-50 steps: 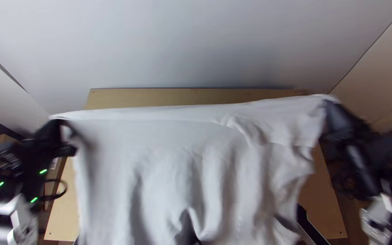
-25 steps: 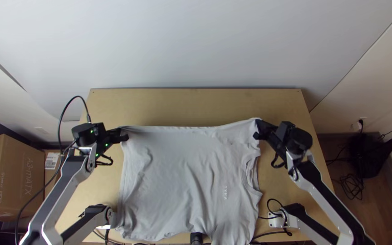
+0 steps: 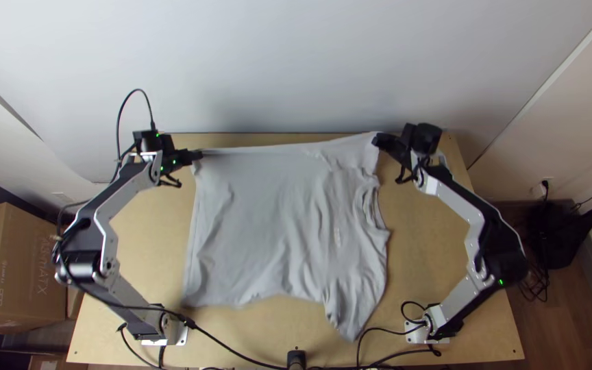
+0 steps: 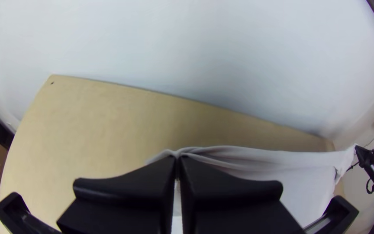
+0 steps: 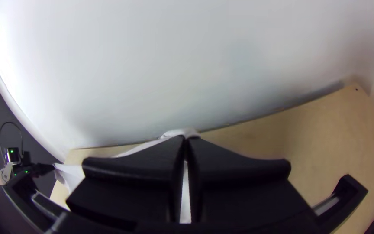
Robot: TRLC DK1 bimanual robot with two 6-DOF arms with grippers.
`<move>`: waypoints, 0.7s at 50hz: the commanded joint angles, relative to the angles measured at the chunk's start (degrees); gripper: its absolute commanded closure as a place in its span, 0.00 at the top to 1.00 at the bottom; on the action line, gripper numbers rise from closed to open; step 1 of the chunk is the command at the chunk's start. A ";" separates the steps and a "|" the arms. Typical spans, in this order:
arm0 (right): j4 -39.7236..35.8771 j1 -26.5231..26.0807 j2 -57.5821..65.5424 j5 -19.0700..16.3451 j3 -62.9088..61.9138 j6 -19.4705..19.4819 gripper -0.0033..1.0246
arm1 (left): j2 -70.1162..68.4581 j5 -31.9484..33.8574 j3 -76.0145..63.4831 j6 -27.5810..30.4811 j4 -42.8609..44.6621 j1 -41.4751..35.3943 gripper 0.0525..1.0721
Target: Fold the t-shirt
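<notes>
We see the left claw [image 3: 199, 155] left of upper centre in the top view and the right claw [image 3: 376, 140] right of it, each closed on an end of the grey T-shirt's [image 3: 262, 219] upper edge. The left wrist view gives us gathered folds at the fingertips; the top view gives us the rumpled body spread through the centre, over the wooden desk [image 3: 447, 253].

shirt [image 3: 268, 226] over table [image 3: 440, 260], left gripper [image 3: 197, 155] at its far left corner, right gripper [image 3: 377, 141] far right. wall [image 3: 289, 62] behind table, box [image 3: 18, 267] left.
</notes>
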 commanded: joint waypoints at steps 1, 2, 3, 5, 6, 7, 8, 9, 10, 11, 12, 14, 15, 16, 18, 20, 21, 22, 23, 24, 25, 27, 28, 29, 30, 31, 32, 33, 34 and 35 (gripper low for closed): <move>-4.02 -2.26 7.16 0.56 10.75 0.84 0.03 | 7.37 -0.25 9.84 -1.91 -3.27 0.28 0.02; -4.81 -2.35 8.47 0.56 12.42 0.93 0.03 | 8.60 -0.25 11.69 -2.18 -4.23 0.28 0.02; -5.51 -2.53 9.70 0.56 13.82 1.02 0.03 | 9.92 -0.25 13.36 -2.26 -5.03 0.19 0.02; -7.27 -2.70 12.43 0.47 17.08 1.28 0.03 | 12.65 -0.25 17.40 -2.44 -7.22 0.02 0.02; -8.15 -2.70 13.84 0.38 18.66 1.28 0.03 | 13.79 -0.16 19.42 -2.53 -8.54 -0.07 0.02; -9.12 -2.70 14.98 0.38 20.06 1.37 0.03 | 15.02 0.11 21.36 -2.53 -9.95 -0.16 0.02; -10.52 -2.70 16.21 0.38 21.82 1.55 0.03 | 16.16 0.63 23.20 -2.53 -11.44 -0.16 0.02; -12.10 -2.70 17.35 0.29 23.32 1.81 0.03 | 17.30 0.90 25.05 -2.53 -12.67 -0.16 0.02; -13.77 -2.70 18.49 0.21 24.90 2.16 0.03 | 18.27 0.90 26.63 -2.61 -13.90 -0.16 0.02; -14.92 -2.70 19.28 0.29 26.13 2.51 0.03 | 19.06 0.99 28.21 -2.61 -15.13 -0.07 0.02; -16.06 -2.70 20.08 0.29 27.27 2.86 0.03 | 19.85 1.07 29.44 -2.61 -16.36 0.02 0.02; -18.26 -2.61 21.13 0.29 29.12 3.48 0.03 | 20.73 1.25 31.11 -2.61 -18.03 0.28 0.02; -18.87 -2.61 21.31 0.29 29.73 3.83 0.03 | 20.91 1.25 31.64 -2.61 -18.56 0.37 0.02; -19.49 -2.61 21.39 0.29 30.08 4.53 0.03 | 21.00 1.69 32.17 -2.61 -19.44 0.54 0.02; -20.45 -2.53 21.39 0.29 30.44 5.41 0.03 | 21.00 3.09 32.70 -2.70 -21.20 0.98 0.02; -21.95 -2.35 21.22 0.21 30.96 6.12 0.03 | 20.91 3.97 33.49 -2.88 -23.13 1.33 0.02; -22.83 -2.26 21.04 0.29 31.14 6.12 0.03 | 20.91 4.41 34.01 -2.97 -24.62 1.69 0.02; -23.53 -2.09 20.95 0.29 31.40 6.12 0.03 | 20.91 4.85 34.37 -2.88 -26.12 1.86 0.02; -24.58 -2.00 20.78 0.29 31.58 6.12 0.03 | 20.91 5.56 34.63 -2.70 -27.44 2.12 0.02; -25.73 -1.82 20.78 0.29 31.84 6.12 0.03 | 20.82 5.82 34.72 -2.53 -28.67 2.21 0.02; -27.05 -1.65 20.69 0.29 32.19 6.12 0.03 | 20.64 5.82 34.72 -2.35 -29.37 2.39 0.02; -30.12 -1.47 20.69 0.29 33.34 5.94 0.03 | 20.56 6.00 34.72 -2.18 -30.78 2.74 0.02; -31.35 -1.38 20.69 0.29 33.69 5.94 0.03 | 20.47 6.26 34.63 -2.00 -31.57 2.83 0.02; -32.32 -1.30 20.78 0.29 33.78 5.85 0.03 | 20.29 6.70 34.45 -1.74 -32.18 2.92 0.02; -33.11 -1.12 20.69 0.29 33.78 5.76 0.03 | 20.12 7.05 34.28 -1.65 -32.71 3.09 0.02; -33.90 -1.03 20.69 0.29 33.86 5.76 0.03 | 19.76 7.14 34.01 -1.65 -32.80 3.18 0.02; -34.78 -0.94 20.51 0.29 33.86 5.76 0.03 | 19.50 7.23 33.58 -1.65 -32.80 3.18 0.02; -35.39 -0.86 20.43 0.29 33.78 5.68 0.03 | 19.24 7.49 33.14 -1.56 -32.80 3.18 0.02; -36.10 -0.77 20.16 0.29 33.69 5.68 0.03 | 18.89 7.75 32.70 -1.38 -32.80 3.27 0.02; -36.54 -0.68 19.99 0.29 33.51 5.68 0.03 | 18.53 7.93 32.17 -1.12 -32.80 3.18 0.02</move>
